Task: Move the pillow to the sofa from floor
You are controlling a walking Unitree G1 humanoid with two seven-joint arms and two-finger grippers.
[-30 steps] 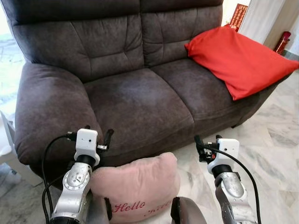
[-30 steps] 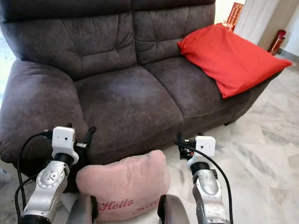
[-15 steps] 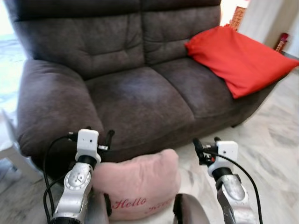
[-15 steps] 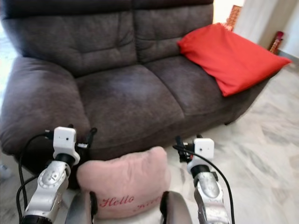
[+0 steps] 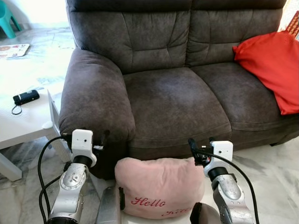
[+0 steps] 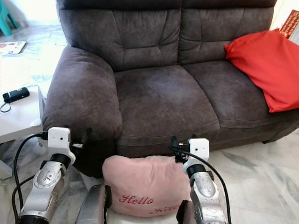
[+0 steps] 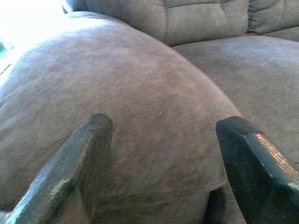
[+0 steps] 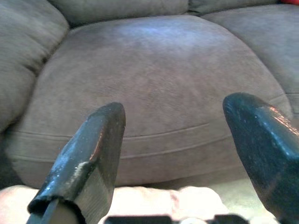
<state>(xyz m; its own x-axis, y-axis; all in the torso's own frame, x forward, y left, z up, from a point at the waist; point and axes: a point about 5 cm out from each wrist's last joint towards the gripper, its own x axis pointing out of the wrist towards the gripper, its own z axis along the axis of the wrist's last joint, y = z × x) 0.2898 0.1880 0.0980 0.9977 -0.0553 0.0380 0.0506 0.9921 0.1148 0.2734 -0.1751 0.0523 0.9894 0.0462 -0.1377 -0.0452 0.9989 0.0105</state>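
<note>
Nearest me, at six o'clock, the plump pink fabric pillow with red "Hello" lettering (image 5: 159,186) sits on the pale marbled floor (image 5: 275,163), its back edge up against the base of the sofa. My left claw (image 7: 161,168) is raised at about eight o'clock, fingers spread wide with nothing between them, facing the rounded armrest. My right claw (image 8: 187,158) sits at about four o'clock, also wide and empty, looking over the pillow's top edge at the seat cushion. Beyond stands the dark grey-brown suede two-seat sofa (image 5: 173,93). At two o'clock a large red cloth cushion (image 5: 275,65) leans on its far seat. At ten o'clock a low white table (image 5: 23,121) carries a small black device (with a cord).
</note>
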